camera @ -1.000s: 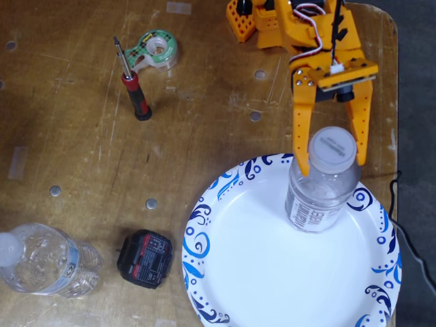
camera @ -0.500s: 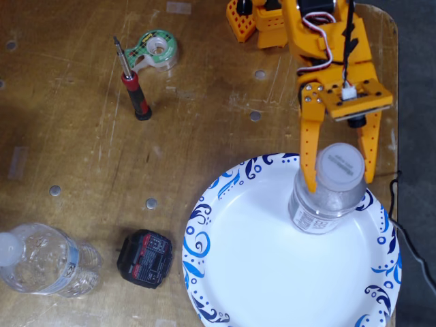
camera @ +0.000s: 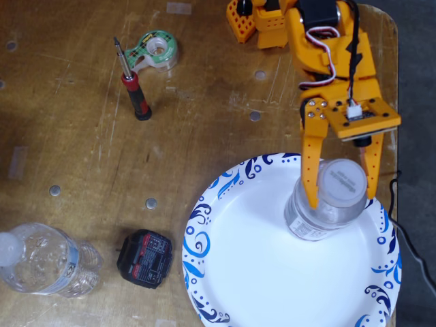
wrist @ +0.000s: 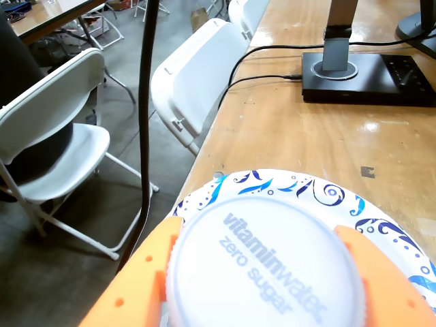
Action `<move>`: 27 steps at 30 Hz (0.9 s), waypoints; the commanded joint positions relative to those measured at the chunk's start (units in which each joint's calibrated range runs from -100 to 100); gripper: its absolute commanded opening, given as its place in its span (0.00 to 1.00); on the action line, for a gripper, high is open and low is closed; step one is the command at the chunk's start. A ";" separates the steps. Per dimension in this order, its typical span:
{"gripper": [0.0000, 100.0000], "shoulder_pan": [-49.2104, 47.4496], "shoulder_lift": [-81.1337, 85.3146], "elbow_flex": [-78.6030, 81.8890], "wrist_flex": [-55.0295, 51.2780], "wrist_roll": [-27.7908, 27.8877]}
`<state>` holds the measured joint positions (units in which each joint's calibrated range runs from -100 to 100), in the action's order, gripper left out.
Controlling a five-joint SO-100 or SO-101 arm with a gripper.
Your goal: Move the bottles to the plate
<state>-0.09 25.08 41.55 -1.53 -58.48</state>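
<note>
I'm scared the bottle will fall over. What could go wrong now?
1. The bottle stands near the plate's right rim. It might tip when the claw lets go, since the fingers sit on both sides of its cap.
2. The plate lies near the table edge, so a bump might push it off.
3. The other bottle lies far away, beside the black battery.

White bottle cap: "vitaminwater zero sugar", seen in wrist view; no other legible text
</note>
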 commanded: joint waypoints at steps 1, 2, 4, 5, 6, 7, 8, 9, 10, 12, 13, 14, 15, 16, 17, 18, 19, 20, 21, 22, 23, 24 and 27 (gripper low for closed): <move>0.18 0.47 1.73 -2.54 -0.12 0.11; 0.18 0.47 1.73 -2.54 -0.12 0.11; 0.18 0.58 1.73 -2.45 -0.12 0.11; 0.18 0.58 1.73 -2.45 -0.12 0.11; 0.18 0.58 1.73 -2.27 -0.12 0.05; 0.19 0.58 1.73 -1.64 0.57 0.05; 0.20 0.58 1.73 -1.37 0.75 0.05; 0.22 0.58 1.73 -1.28 0.75 0.05; 0.23 0.90 1.81 -1.10 0.75 0.05; 0.24 1.33 1.81 -0.92 0.75 0.05; 0.24 1.33 1.81 -0.92 0.75 0.05; 0.24 1.33 1.81 -0.83 0.66 0.05; 0.24 1.33 1.81 -0.47 0.66 0.05; 0.24 1.33 1.90 0.07 0.75 0.05; 0.24 1.33 1.98 0.53 0.75 0.00; 0.24 1.33 2.49 0.80 0.75 0.00; 0.24 1.33 3.16 1.34 0.75 -0.26; 0.24 1.44 3.92 2.24 0.75 -0.94; 0.24 1.65 4.76 2.96 0.75 -1.41; 0.24 1.76 5.61 3.77 0.75 -1.56; 0.24 1.76 6.45 4.49 0.75 -1.62; 0.24 1.76 7.21 5.21 0.75 -1.62; 0.25 1.76 9.15 7.10 0.75 -1.67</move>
<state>1.37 31.38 48.11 -1.36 -59.83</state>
